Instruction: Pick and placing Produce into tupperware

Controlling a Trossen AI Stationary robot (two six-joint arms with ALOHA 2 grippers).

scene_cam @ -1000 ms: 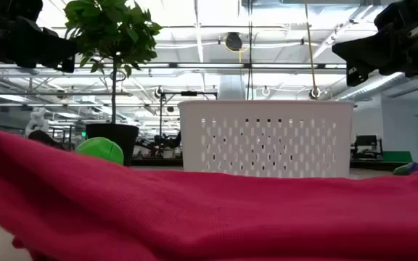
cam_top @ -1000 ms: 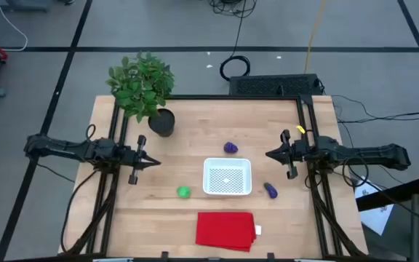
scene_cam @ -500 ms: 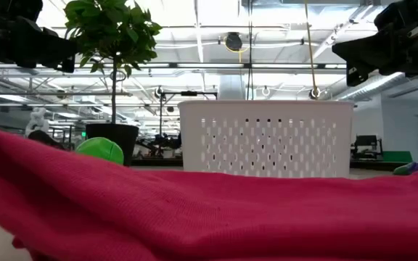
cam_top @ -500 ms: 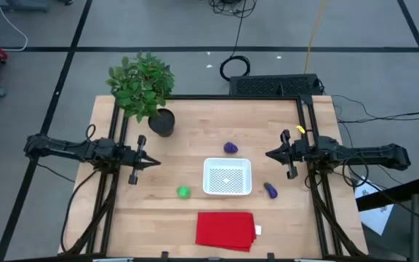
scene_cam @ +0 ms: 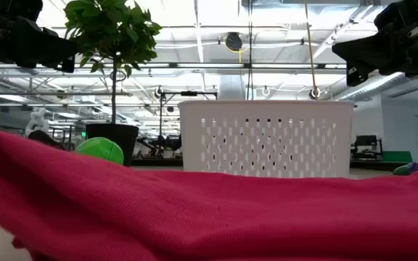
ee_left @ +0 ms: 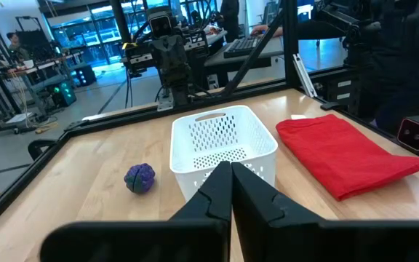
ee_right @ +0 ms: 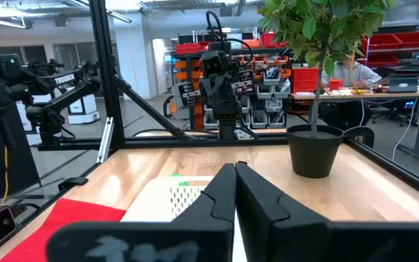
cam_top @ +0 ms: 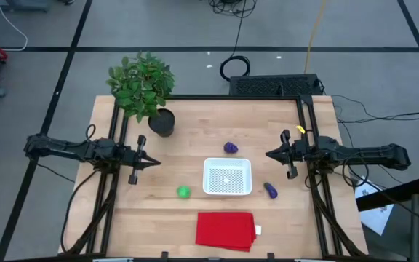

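**A:** Nothing has shifted since the earlier frames: both arms hang where they were and all three toys lie unmoved. Where do things sit, left to right?

**B:** The left gripper [cam_top: 153, 163] hovers above the table's left side, fingers pressed together, holding nothing. The round green piece [cam_top: 184, 192] lies ahead of its tip and slightly toward the front edge. Beyond that stands the white tupperware [cam_top: 228, 177], between the two grippers. The rounded purple piece [cam_top: 230, 148] lies just behind the tupperware, and the elongated dark purple piece [cam_top: 270, 191] just beside its right wall, below and slightly ahead of the right gripper [cam_top: 269, 154], whose fingers are also pressed together on nothing.

**A:** How will the produce handle?

**B:** My guess is light, firm toy pieces. The green one looks smooth and may roll, so pinch it across its middle. The long one is best gripped across its narrow width.

**A:** And the containers?

**B:** The tupperware is perforated, shallow and empty from above. The plant pot [cam_top: 161, 122] at the back holds the leafy plant [cam_top: 141, 84]. A red cloth [cam_top: 226, 228] lies in front of the tupperware.
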